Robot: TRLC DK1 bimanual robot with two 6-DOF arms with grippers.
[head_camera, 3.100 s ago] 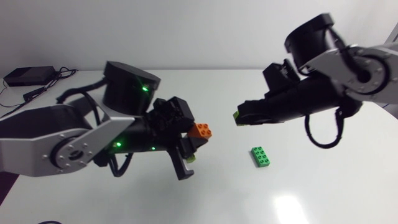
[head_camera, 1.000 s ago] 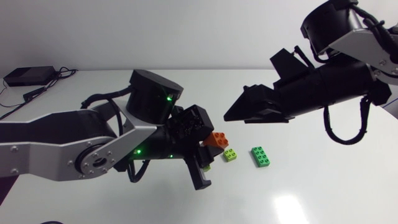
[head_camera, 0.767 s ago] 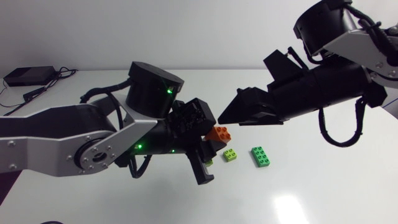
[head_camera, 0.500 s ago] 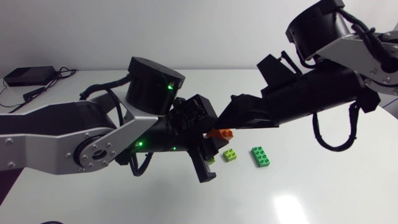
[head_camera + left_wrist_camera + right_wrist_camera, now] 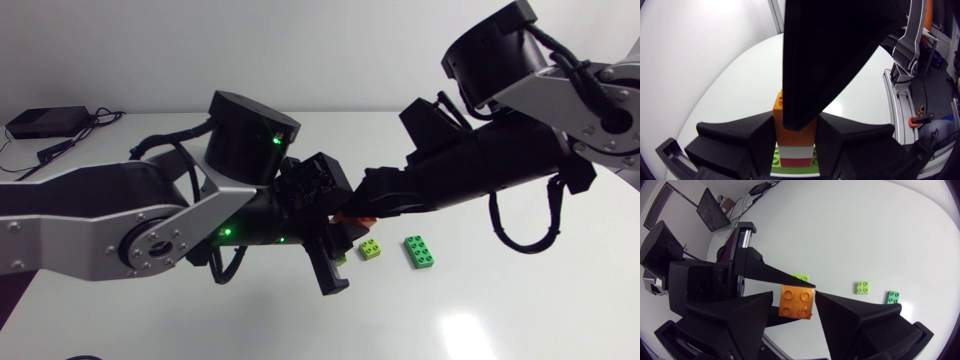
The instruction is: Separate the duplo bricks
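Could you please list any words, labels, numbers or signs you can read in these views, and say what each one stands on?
No text is legible in any view.
The brick stack held in the left pincer: plain sides, no print.
Its orange brick: studs too small to read.
The light green brick and the dark green brick: nothing legible.
The right pincer: matte black, no label.

Both arms extended to mid-table, left tool (image 5: pixel 338 232) clamped on brick stack (image 5: pixel 794 150); right tool (image 5: pixel 794 294) parted around its top
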